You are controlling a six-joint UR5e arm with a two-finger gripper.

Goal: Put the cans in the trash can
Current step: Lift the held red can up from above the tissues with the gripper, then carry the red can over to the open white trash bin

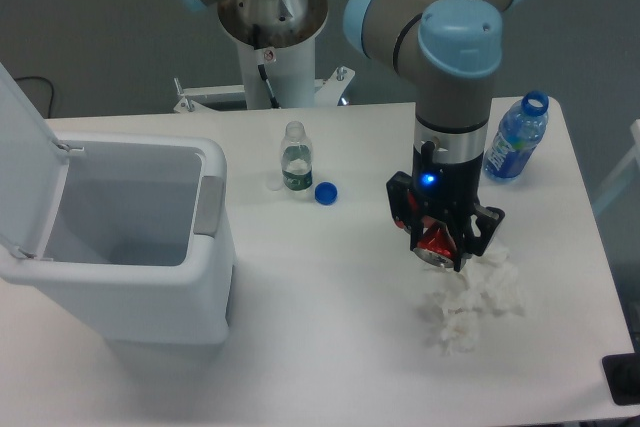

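A small red can [434, 239] with a silver end sits between the black fingers of my gripper [437, 243], right of the table's middle. The gripper is shut on the can, high above the table surface. The trash can [120, 247], a large white-grey bin with a grey front tab, stands at the left with its lid [25, 162] swung open and upright. Its inside looks empty from here. The can is well to the right of the bin.
A small clear bottle [295, 157] stands uncapped behind the centre, with a blue cap [325, 193] lying beside it. A blue-labelled bottle [517, 139] stands at the back right. Crumpled white paper [475, 297] lies just below and right of the gripper.
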